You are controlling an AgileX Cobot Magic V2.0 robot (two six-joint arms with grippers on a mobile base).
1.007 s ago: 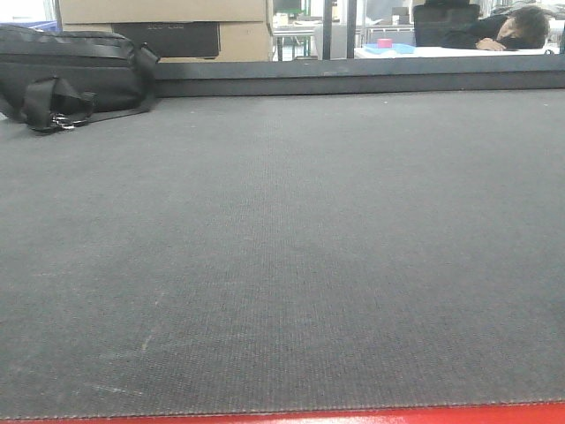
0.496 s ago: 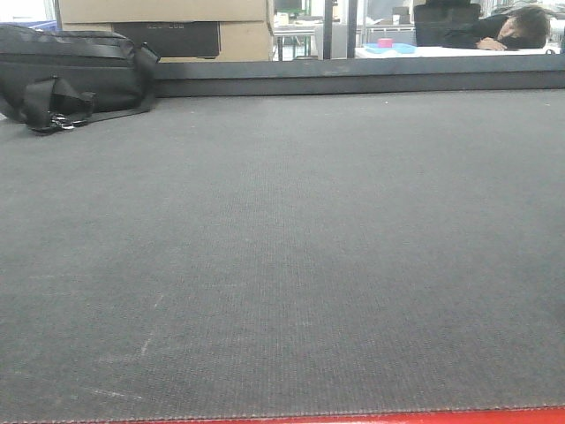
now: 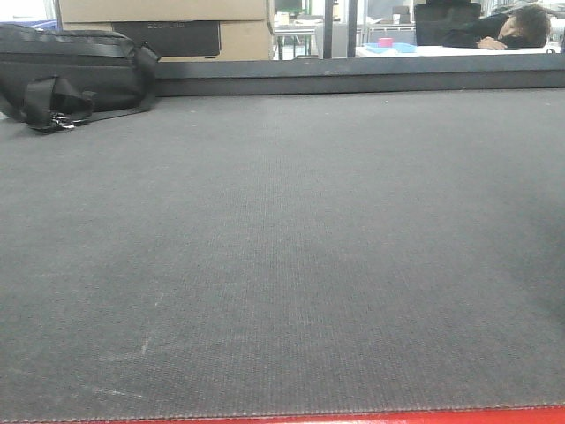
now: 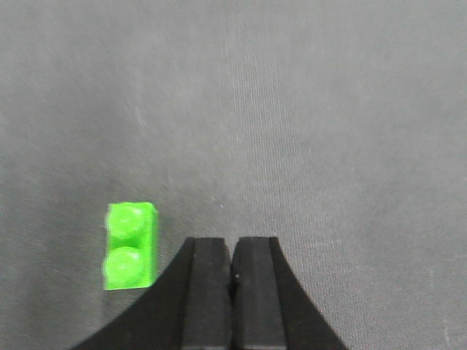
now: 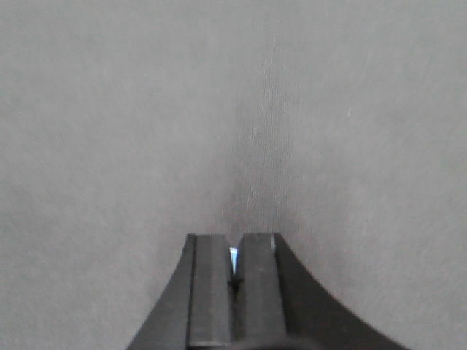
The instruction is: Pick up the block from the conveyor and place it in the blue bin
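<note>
Dark grey woven belting fills the front-facing view: the conveyor [image 3: 282, 247] is seen stretching from a red edge strip [image 3: 353, 417] at the bottom up to a dark rail [image 3: 353, 78] along its far side. Faint pale scuffs are visible low on the left of the belt. A black bag [image 3: 71, 75] with a strap and metal clip is laid at the far left corner, partly on the belt. Cardboard boxes [image 3: 243, 35] are stacked behind it. Beyond the rail, a person [image 3: 508, 26] is seen slumped with the head down on a white table, and a small pink item [image 3: 385, 41] is set on something blue, possibly a tray, though it is too small to be made out.

Neither arm is shown in that view. From the left wrist camera, the left gripper [image 4: 232, 244] is seen over the belt with its two black fingers pressed together and nothing held between them. A bright green block [image 4: 130, 246] with two round studs on top lies flat on the belt just beside the gripper, to the left in that view, not touching it.

From the right wrist camera, the right gripper [image 5: 233, 244] is likewise seen closed over bare belt. A tiny pale glint shows in the seam between its fingers; what it is cannot be told.
</note>
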